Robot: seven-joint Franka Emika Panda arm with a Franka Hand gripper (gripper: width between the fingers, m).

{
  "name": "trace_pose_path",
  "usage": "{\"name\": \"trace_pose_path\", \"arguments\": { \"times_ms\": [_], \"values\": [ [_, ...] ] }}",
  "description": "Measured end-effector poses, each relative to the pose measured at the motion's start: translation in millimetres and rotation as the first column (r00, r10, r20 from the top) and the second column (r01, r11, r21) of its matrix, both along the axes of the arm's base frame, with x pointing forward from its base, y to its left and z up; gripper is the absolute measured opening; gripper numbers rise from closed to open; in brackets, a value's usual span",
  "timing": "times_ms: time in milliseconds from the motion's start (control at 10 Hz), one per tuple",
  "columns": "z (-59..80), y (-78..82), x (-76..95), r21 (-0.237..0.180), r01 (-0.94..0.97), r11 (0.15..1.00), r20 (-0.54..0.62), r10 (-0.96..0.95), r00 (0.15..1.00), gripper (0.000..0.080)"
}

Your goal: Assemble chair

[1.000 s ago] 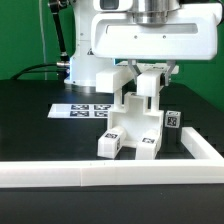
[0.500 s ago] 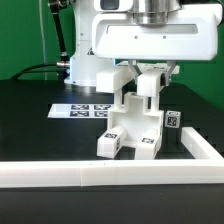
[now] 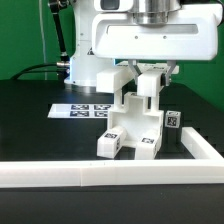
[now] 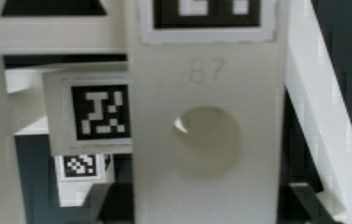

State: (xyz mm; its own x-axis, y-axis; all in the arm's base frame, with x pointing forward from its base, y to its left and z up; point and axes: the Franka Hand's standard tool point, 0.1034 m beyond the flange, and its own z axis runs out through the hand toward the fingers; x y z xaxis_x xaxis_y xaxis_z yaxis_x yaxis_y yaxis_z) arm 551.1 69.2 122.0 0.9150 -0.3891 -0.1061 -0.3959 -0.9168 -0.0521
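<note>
The chair [image 3: 132,128], half built, stands on the black table [image 3: 35,135], right of centre in the exterior view. It stands just inside the corner of the long white rail [image 3: 100,176], which runs along the near edge and up the exterior view's right. Its two near feet carry square tags. My pincer [image 3: 150,82] hangs straight down over it from above, its fingers [image 3: 132,80] either side of a level bar of the chair's top piece. They press on it. My wrist view is filled by a white chair slab [image 4: 199,170] with an oval hole. The marker board [image 3: 83,110] lies flat farther back, to the exterior view's left.
</note>
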Motion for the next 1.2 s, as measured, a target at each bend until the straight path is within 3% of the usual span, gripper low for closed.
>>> {"name": "trace_pose_path", "arguments": {
  "times_ms": [1200],
  "values": [
    [0.1,-3.7,1.1,-0.005,0.047,0.999,-0.003,-0.047,0.999,0.029]
  ]
}}
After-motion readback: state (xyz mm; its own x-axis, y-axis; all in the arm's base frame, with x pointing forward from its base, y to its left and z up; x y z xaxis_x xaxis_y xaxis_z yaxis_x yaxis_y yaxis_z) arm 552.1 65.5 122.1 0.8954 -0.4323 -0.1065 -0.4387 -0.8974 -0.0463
